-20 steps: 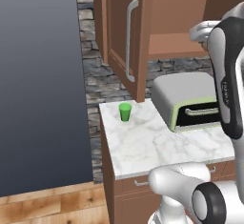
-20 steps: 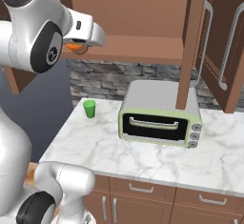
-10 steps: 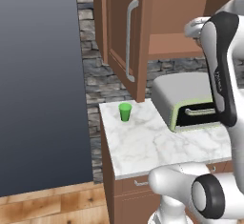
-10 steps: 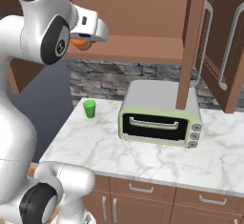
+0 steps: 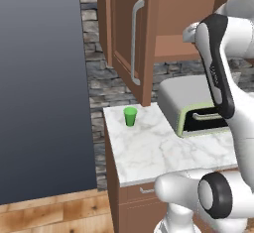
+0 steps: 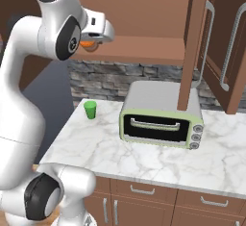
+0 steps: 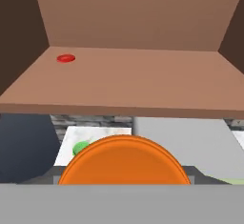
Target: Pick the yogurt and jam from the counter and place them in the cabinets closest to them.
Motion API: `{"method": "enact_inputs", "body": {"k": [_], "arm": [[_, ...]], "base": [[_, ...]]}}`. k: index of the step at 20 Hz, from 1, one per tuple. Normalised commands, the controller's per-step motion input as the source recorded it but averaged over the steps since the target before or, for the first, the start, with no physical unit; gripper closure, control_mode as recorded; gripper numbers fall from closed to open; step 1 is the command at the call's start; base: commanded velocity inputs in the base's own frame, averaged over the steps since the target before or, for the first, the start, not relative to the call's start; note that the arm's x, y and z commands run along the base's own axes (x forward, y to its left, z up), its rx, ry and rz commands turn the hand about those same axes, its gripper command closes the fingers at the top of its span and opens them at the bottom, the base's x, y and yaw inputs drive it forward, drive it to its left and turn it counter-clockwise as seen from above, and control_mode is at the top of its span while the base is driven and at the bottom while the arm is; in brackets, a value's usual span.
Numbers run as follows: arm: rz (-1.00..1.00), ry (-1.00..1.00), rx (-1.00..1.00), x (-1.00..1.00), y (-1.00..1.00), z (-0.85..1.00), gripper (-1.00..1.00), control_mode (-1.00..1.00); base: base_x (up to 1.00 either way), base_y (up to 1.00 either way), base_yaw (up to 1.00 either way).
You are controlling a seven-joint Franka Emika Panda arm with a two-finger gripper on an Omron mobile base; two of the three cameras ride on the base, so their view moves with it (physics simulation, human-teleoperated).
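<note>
White-grey marbled counter (image 6: 144, 153), green cup (image 6: 90, 109), pale-green toaster oven (image 6: 161, 117), reddish-brown cabinets (image 5: 134, 33), orange item (image 7: 124, 161).

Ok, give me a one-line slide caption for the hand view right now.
Gripper carrying an orange-lidded item toward the open cabinet shelf, where a small red object sits at back left.

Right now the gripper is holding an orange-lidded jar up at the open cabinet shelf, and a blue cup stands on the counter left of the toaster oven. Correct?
One detail is wrong: the cup is green, not blue, as the right base view shows. The rest holds: the gripper carries the orange-lidded jar at the open cabinet shelf, and the cup stands on the counter left of the toaster oven.
</note>
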Motion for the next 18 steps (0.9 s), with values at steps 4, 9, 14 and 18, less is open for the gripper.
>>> {"method": "enact_inputs", "body": {"k": [4, 9, 14, 18], "arm": [[0.04, 0.06, -0.05, 0.61, 0.00, -0.05, 1.00, -1.00], [0.04, 0.06, -0.05, 0.59, 0.00, -0.06, 1.00, -1.00], [0.03, 0.08, -0.06, 0.57, 0.00, -0.09, 1.00, -1.00], [0.03, 0.09, -0.05, 0.52, 0.00, -0.17, 1.00, -1.00]], "base": [[0.00, 0.00, 0.00], [0.00, 0.00, 0.00], [0.00, 0.00, 0.00], [0.00, 0.00, 0.00]]}}
